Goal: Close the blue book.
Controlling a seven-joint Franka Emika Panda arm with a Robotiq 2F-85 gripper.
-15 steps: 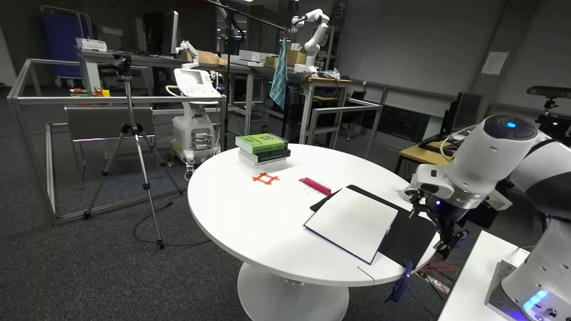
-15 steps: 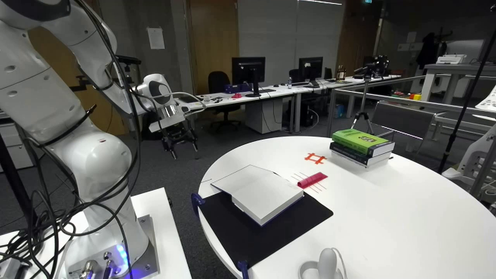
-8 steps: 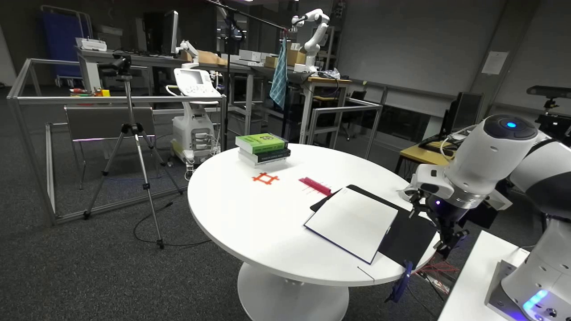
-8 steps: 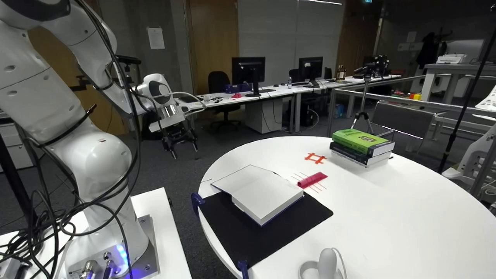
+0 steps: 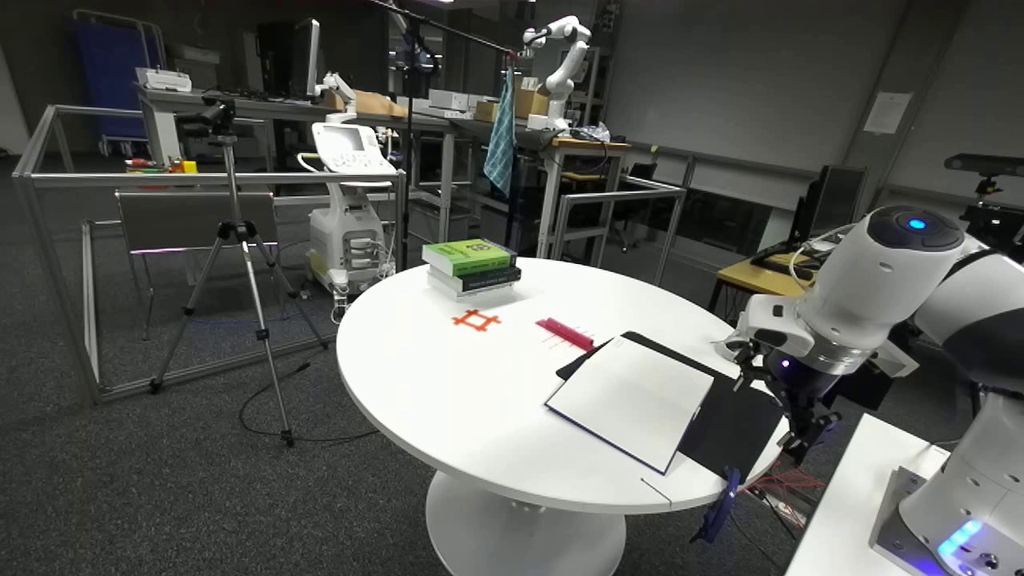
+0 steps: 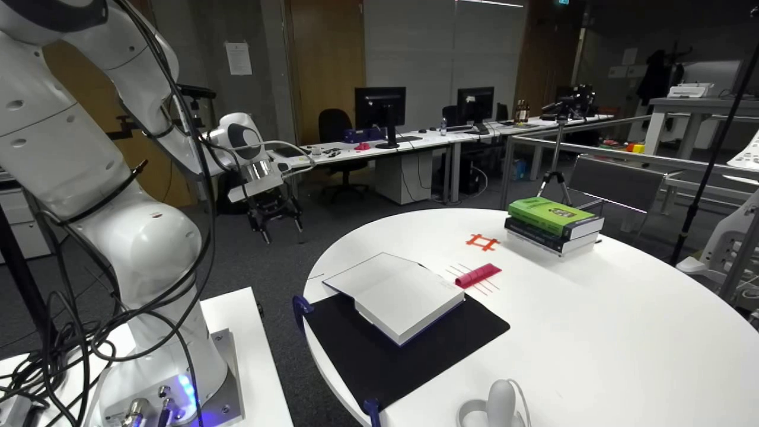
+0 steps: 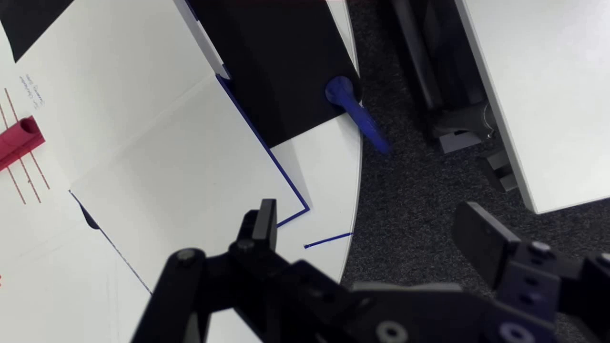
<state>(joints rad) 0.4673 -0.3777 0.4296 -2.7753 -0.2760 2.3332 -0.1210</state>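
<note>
The blue book lies open, white pages up, partly on a black mat at the edge of the round white table; it shows in both exterior views (image 5: 636, 400) (image 6: 403, 293) and in the wrist view (image 7: 157, 138). One side is a thick page block, the other a thin cover lying flat with a navy edge. The outside of the cover is hidden underneath. My gripper is open and empty, raised near the table edge beside the book, in both exterior views (image 5: 766, 414) (image 6: 283, 234). In the wrist view the gripper (image 7: 367, 216) has its left finger overlapping the cover's corner.
The black mat (image 6: 409, 356) is held by blue clamps (image 7: 357, 112) at the table edge (image 5: 416, 424). A pink-red strip (image 6: 478, 275) and an orange-red tape mark (image 5: 477, 320) lie beyond the book. A green-topped book stack (image 6: 555, 216) stands farther off. A white device (image 6: 501, 403) sits nearby.
</note>
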